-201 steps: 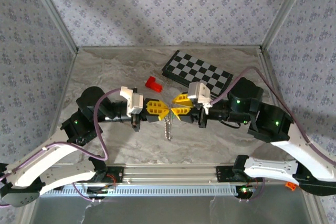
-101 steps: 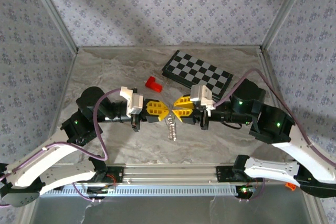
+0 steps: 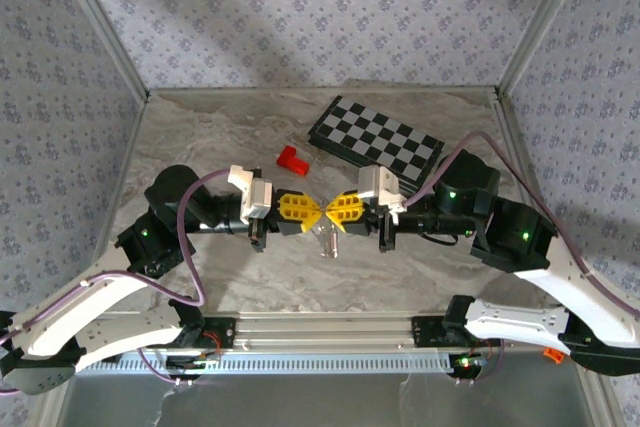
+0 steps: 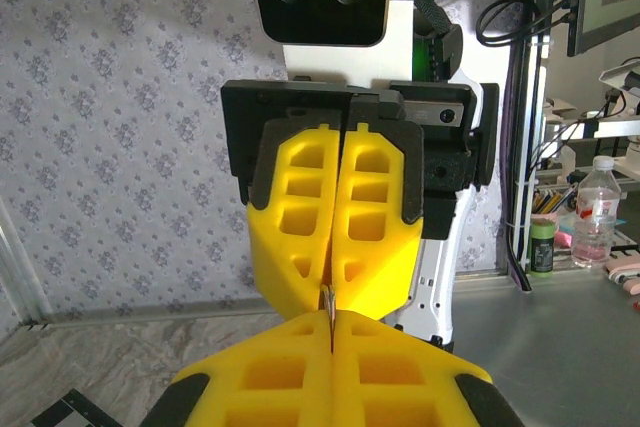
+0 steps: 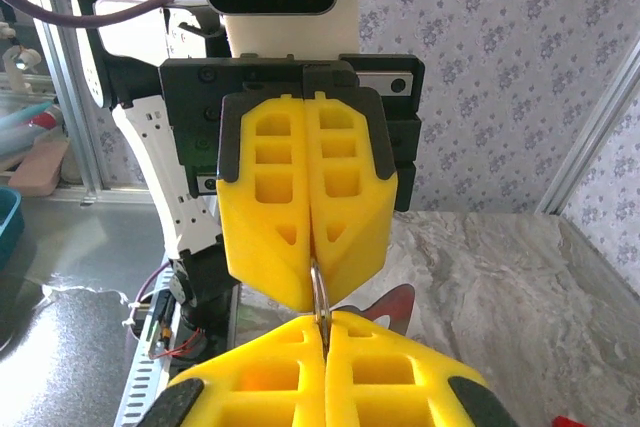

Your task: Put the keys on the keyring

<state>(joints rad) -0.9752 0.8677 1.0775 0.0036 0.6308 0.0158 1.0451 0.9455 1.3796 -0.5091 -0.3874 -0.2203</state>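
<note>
My two yellow-fingered grippers meet tip to tip above the middle of the table. The left gripper (image 3: 315,214) (image 4: 330,327) is shut on the keyring (image 3: 327,239), a thin silvery metal loop. The right gripper (image 3: 331,214) (image 5: 323,327) is shut on the same loop from the other side. The ring's edge (image 5: 320,292) shows as a thin metal sliver (image 4: 328,299) bridging both pairs of tips. Its lower part hangs just below them over the table. The keys are out of view.
A red block (image 3: 292,159) lies on the marble table (image 3: 200,137) behind the left gripper. A black-and-grey chessboard (image 3: 375,139) lies at the back right. Patterned walls close in the back and both sides. A dark reddish shape (image 5: 398,305) sits behind the fingers.
The right gripper has stayed at the left gripper's tips and shut on the keyring. The hanging part of the ring now sits higher and shorter. The left arm has not moved.
</note>
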